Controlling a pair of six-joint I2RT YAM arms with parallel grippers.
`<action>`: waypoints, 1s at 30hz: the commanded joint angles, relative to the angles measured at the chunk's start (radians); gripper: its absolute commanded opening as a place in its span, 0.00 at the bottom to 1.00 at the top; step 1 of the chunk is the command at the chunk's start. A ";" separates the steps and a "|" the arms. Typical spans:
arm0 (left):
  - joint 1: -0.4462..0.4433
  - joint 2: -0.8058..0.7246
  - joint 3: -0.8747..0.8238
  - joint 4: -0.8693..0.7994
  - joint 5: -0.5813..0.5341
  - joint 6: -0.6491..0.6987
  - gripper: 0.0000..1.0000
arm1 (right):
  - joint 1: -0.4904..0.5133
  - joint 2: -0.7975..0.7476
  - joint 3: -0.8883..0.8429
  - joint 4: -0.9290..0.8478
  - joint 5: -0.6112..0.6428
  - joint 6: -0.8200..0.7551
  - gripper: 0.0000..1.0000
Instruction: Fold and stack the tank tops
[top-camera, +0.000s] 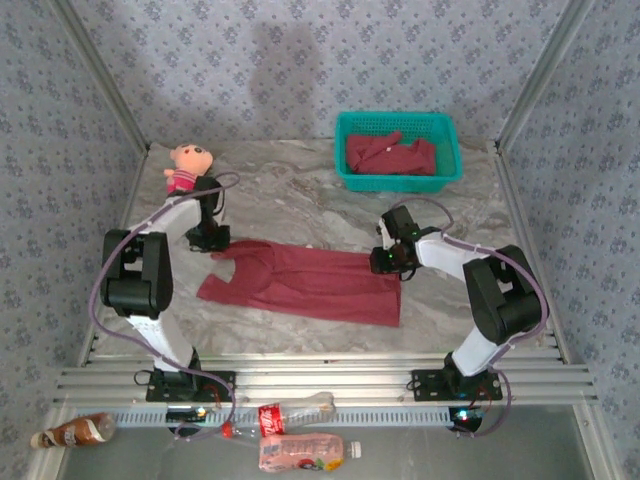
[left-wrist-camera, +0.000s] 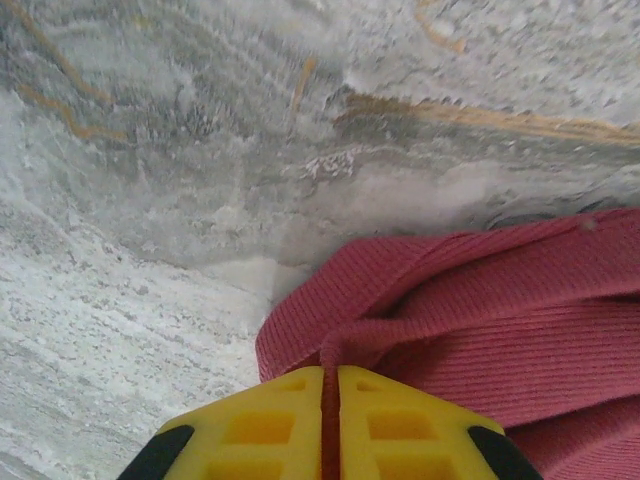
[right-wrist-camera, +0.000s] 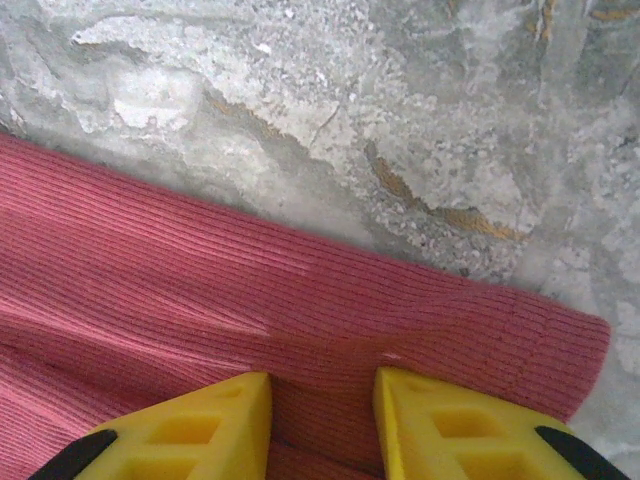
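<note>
1. Centrally, we log one spread tank top (top-camera: 300, 282) of maroon ribbed cloth. It lies flat on the marbled table (top-camera: 290, 200), its long axis running 9 to 3 o'clock, with the straps at the 9 o'clock end and the hem at the 3 o'clock end.
2. We enter the left gripper (top-camera: 210, 240) at the 10 o'clock corner of that garment, on the strap end. From the left wrist we see its yellow fingers (left-wrist-camera: 265, 425) pressed together, a thin fold of strap pinched in the seam between them.
3. We enter the right gripper (top-camera: 392, 260) at the 2 o'clock corner, over the hem. From the right wrist its yellow fingers (right-wrist-camera: 200, 425) stand apart, with cloth showing in the gap. We cannot tell whether the tips touch the fabric.
4. We list the teal mesh basket (top-camera: 398, 183) at 1 o'clock on the table, well apart from the spread garment.
5. We list the heaped tank tops (top-camera: 390, 155), same maroon cloth, crumpled inside the basket. We cannot count them.
6. We list the pink plush doll (top-camera: 187, 167) at 10 o'clock on the table, upright, near the left arm.
7. We note the brown bottle (top-camera: 70, 432) at 7 o'clock and the pink bottle (top-camera: 300, 452) at 6 o'clock. Both lie below the arm bases.
</note>
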 joint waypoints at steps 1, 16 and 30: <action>0.009 -0.041 -0.040 0.030 -0.049 0.024 0.12 | -0.012 0.004 -0.041 -0.097 0.018 0.031 0.35; -0.039 0.136 0.074 0.042 -0.360 0.085 0.35 | -0.013 -0.032 -0.047 -0.091 0.011 0.027 0.35; -0.053 -0.078 0.098 -0.257 -0.153 -0.099 0.63 | -0.013 -0.294 -0.027 -0.175 -0.098 0.038 0.40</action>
